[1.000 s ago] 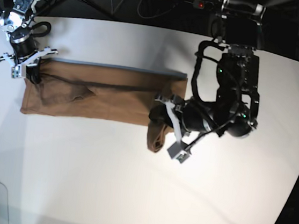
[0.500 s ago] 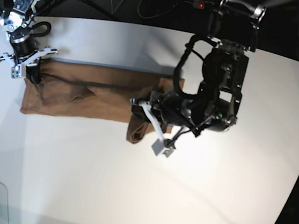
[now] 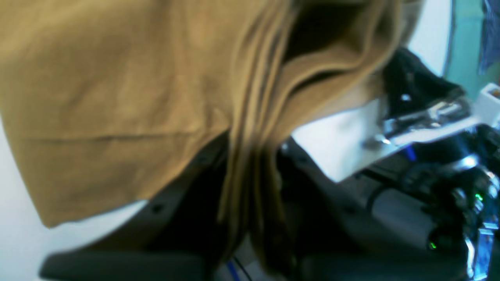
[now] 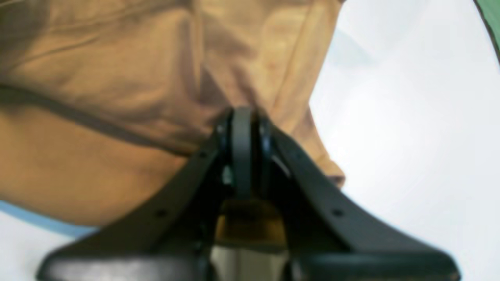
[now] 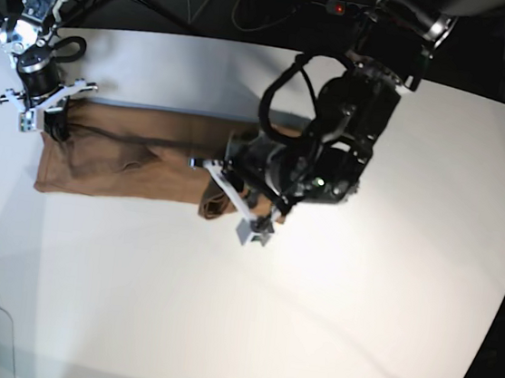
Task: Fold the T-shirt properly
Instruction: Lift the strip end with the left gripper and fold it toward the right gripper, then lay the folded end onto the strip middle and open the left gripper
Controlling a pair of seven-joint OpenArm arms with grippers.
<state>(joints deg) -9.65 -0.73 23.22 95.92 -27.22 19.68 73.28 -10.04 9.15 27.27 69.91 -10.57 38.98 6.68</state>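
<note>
Leftward-carried T-shirt (image 5: 138, 153) hem; wrist views show pinches.

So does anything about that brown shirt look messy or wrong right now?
Somewhat. The T-shirt lies as a flat strip, but the end pinched by the left gripper is bunched and droops in loose folds. No tears or stains are visible.
</note>
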